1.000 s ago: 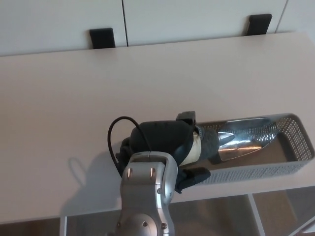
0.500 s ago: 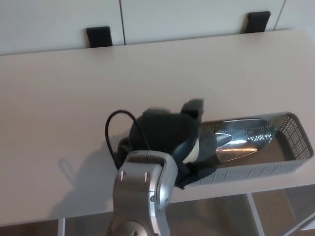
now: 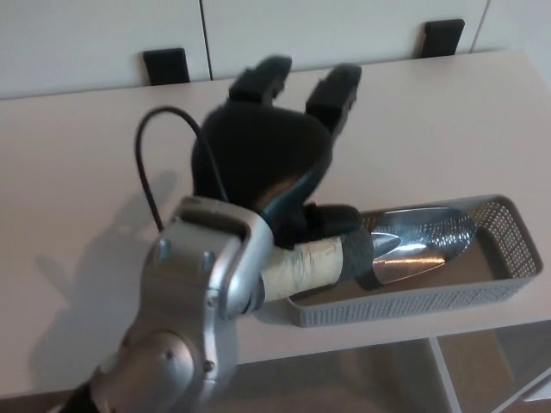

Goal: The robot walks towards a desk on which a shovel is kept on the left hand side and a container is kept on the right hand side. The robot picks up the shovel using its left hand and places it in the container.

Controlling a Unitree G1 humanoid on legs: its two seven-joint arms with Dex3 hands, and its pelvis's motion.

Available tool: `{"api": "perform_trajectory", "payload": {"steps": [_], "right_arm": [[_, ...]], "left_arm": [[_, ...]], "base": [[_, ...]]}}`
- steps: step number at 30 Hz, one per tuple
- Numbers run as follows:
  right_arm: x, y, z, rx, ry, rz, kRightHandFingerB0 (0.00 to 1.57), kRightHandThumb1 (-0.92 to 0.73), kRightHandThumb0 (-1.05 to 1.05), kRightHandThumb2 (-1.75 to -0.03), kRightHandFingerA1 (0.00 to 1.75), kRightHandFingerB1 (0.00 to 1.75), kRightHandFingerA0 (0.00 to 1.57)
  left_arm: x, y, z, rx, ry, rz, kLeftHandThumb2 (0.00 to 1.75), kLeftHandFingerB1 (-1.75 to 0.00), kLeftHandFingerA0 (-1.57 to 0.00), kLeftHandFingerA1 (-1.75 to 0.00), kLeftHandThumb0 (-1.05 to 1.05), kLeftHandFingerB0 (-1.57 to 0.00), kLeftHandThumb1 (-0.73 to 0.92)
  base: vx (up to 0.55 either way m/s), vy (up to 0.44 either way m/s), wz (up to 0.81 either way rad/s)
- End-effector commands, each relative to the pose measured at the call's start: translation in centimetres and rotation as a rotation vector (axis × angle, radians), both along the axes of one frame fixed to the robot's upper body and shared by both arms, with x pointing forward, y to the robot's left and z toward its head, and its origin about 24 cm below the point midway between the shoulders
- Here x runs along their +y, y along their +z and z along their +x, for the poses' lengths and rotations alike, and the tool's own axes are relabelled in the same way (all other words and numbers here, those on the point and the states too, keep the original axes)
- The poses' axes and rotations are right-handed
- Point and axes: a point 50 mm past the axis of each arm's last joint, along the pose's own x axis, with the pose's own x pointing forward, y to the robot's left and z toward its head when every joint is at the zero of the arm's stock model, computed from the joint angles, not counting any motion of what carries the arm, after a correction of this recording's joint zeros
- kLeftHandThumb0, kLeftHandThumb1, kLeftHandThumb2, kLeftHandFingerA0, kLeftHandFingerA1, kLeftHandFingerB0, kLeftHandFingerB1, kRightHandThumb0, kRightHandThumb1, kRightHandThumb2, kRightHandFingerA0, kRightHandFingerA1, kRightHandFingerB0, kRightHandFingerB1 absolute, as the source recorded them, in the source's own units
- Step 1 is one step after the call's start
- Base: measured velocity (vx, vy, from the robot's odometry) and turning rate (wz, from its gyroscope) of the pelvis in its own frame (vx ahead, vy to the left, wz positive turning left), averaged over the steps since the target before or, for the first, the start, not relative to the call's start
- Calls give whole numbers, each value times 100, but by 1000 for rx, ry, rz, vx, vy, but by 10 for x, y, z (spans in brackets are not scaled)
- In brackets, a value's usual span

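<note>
Shovel [image 3: 405, 245]: lying in the grey mesh container [image 3: 508, 258] at the desk's [image 3: 77, 172] right front edge, silver blade toward the right, pale handle sticking out over the container's left end. Left hand [image 3: 267, 151]: raised above the desk, fingers [image 3: 258, 82] spread apart, holding nothing (clear of the shovel).

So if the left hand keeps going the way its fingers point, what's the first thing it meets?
The left hand is open, its fingers aimed at the desk's far edge. Nothing lies ahead on the desk; beyond comes the white wall, though depth is unclear.
</note>
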Motion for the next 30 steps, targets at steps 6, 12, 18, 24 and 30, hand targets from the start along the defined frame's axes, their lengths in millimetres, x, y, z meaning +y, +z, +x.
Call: {"api": "perform_trajectory", "payload": {"steps": [6, 12, 18, 24, 30], "right_arm": [[-5, 0, -1, 53, 62, -44, 48, -59, -33, -57, 51, 45, 73], [-5, -2, -7, 78, 68, -58, 45, -49, -40, -70, 58, 52, 68], [-9, -6, -18, 109, 44, -60, 47, -58, -33, -57, 50, 44, 74], [-13, -5, -14, 108, 26, -58, 45, -59, -32, -57, 51, 44, 72], [-13, -8, -16, 115, 5, -65, 47, -59, -33, -57, 51, 45, 73]], "left_arm": [[10, 24, -49, -98, -366, -165, 110, -15, 0, -3, -97, 0, 66], [42, 32, -100, -11, -537, -364, 110, -22, -12, -1, -100, -10, 72], [102, 32, -106, 56, -377, -442, 107, -18, 0, -12, -88, 0, 64], [166, 47, -122, 78, -222, -532, 108, -17, -1, -19, -93, -6, 60], [200, 45, -149, 80, -219, -638, 105, -22, -1, -27, -91, -2, 58]], "base": [[0, 0, 0], [0, 0, 0], [0, 0, 0], [0, 0, 0], [0, 0, 0]]}}
